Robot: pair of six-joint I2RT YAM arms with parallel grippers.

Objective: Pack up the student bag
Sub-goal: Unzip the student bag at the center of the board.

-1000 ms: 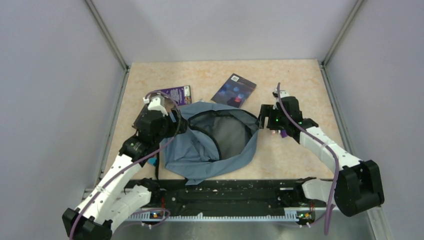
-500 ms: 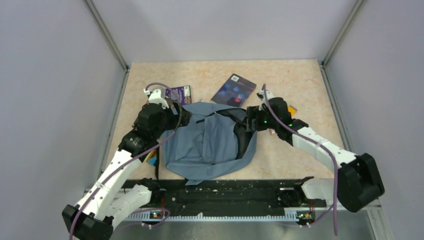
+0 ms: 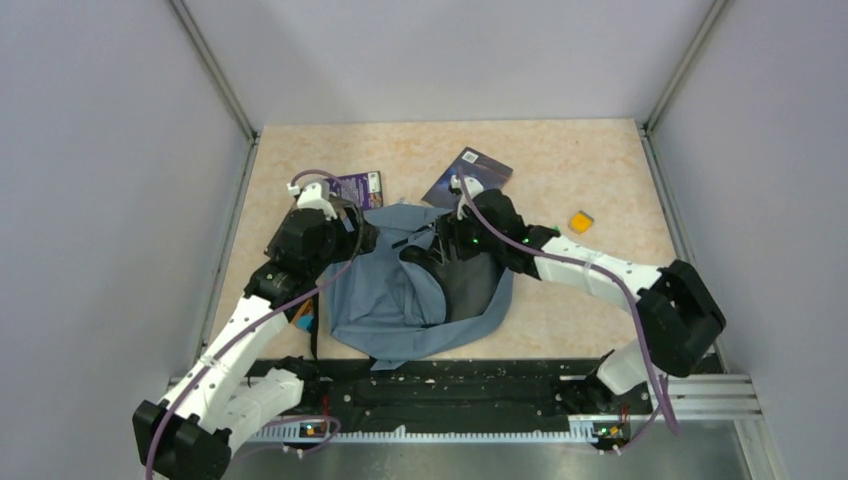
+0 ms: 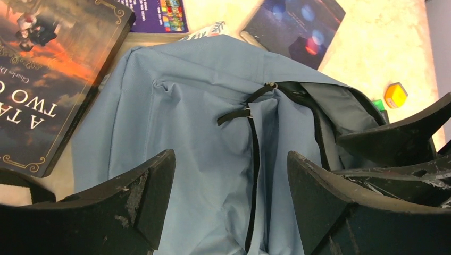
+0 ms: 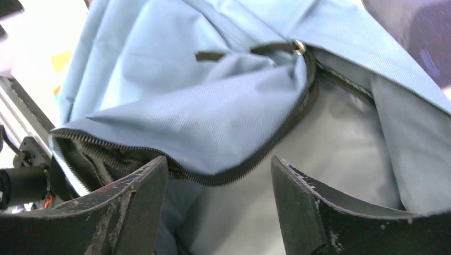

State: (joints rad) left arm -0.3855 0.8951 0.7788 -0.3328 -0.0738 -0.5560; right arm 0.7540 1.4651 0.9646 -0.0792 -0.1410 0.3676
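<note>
Walls (image 3: 450, 60) enclose a beige surface (image 3: 600, 160) carrying the student bag (image 3: 390, 300) centrally, orange block (image 3: 580, 220) at two o'clock; left gripper (image 4: 228, 170) and right gripper (image 5: 219, 175) hold jaws apart at it.

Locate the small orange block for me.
In the top view the orange block sits on the table right of the student bag, apart from it, just beyond the right arm.

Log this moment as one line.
left gripper open above backpack | right gripper open at backpack opening | orange block outside backpack
</note>
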